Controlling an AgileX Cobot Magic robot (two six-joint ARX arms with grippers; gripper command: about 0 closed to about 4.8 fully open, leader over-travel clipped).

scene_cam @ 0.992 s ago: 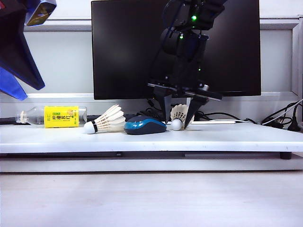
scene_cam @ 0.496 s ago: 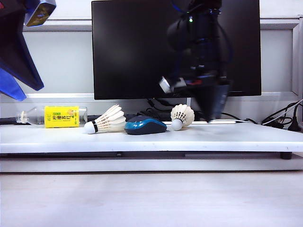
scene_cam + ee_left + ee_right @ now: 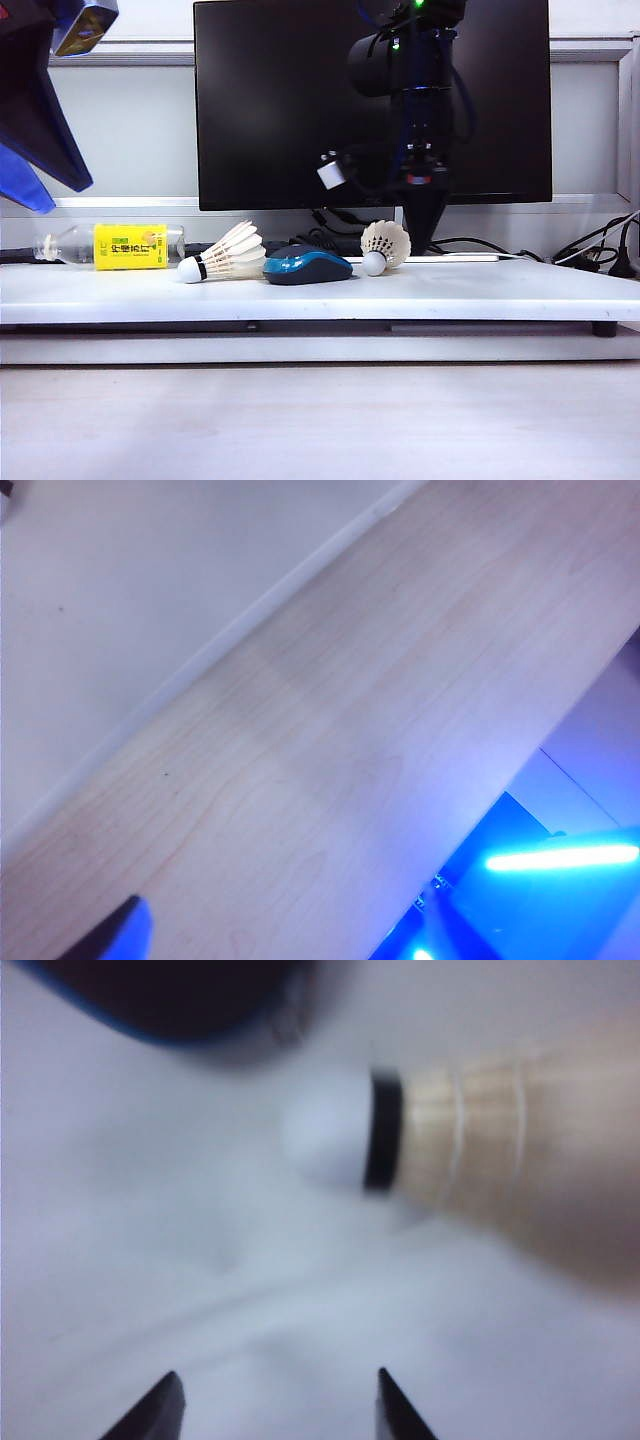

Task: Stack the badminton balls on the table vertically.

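Lying on the table [image 3: 500, 290], left to right along its back edge: bottle [image 3: 110, 246] with yellow label, on its side; first shuttlecock [image 3: 222, 254], on its side, tip leftward; mouse [image 3: 306, 267] touching its feathers; second shuttlecock [image 3: 384, 246], on its side, tip toward the camera. Left gripper [image 3: 35, 110]: above the left end, spread wide, empty. Right gripper [image 3: 275, 1410]: just behind the second shuttlecock [image 3: 480, 1150], fingers parted, empty.
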